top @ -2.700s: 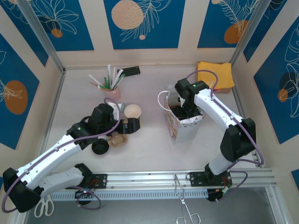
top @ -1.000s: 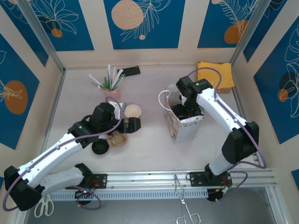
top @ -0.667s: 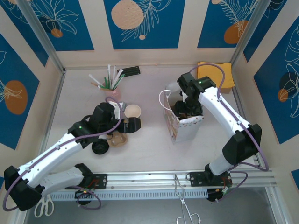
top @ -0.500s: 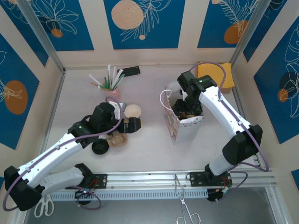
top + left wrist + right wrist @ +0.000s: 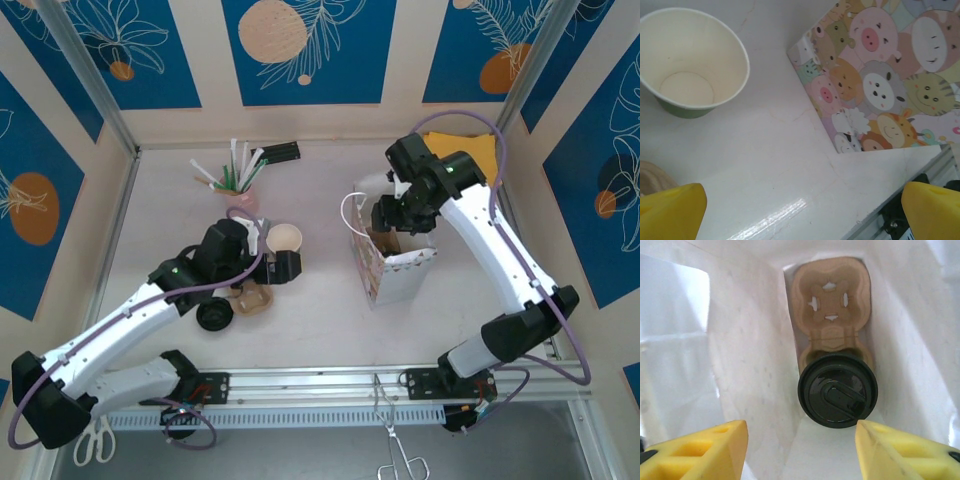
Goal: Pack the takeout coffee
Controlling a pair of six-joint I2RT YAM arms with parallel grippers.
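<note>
Right now your lidded coffee cup (image 5: 837,390) sits upright in the cardboard carrier (image 5: 830,305) at the bottom of the cartoon-animal bag (image 5: 395,275), with the carrier's free pocket at 12 o'clock from it in the right wrist view. Your right gripper (image 5: 802,447) hangs over the bag's mouth, fingers apart and nothing between them. At 9 o'clock from the bag, an open paper cup (image 5: 284,239) stands on the worktop (image 5: 320,320), and your left gripper (image 5: 283,268) hovers just at its 6 o'clock, jaws spread wide and holding nothing.
</note>
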